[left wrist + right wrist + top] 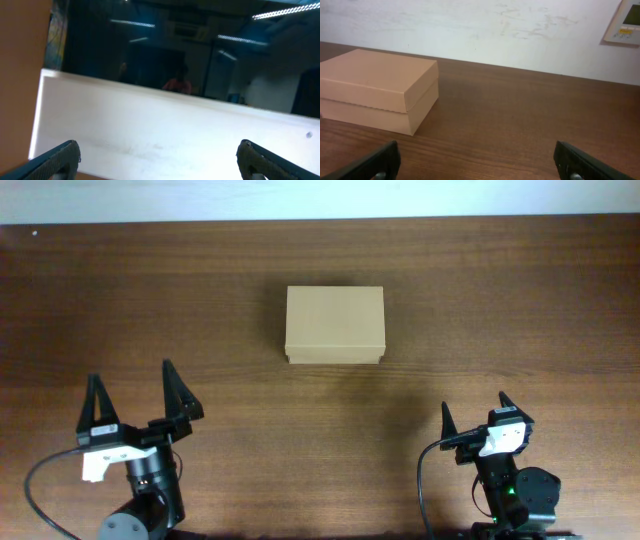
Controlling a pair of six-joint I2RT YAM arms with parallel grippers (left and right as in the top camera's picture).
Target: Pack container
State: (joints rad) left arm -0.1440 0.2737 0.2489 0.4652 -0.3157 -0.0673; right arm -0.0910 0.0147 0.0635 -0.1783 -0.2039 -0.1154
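Note:
The container point(334, 324) is a plain brown cardboard box with its lid shut, standing on the wooden table a little behind centre. It also shows at the left of the right wrist view point(380, 90). My left gripper point(133, 390) is open and empty near the front left, well away from the box. My right gripper point(474, 407) is open and empty near the front right, in front of and to the right of the box. The left wrist view point(159, 157) points up at a white wall and dark glass, with no box in it.
The brown wooden table point(500, 300) runs to a white wall at the back point(485, 30). A small wall panel point(625, 22) hangs at the far right. Black cables loop beside both arm bases at the front edge.

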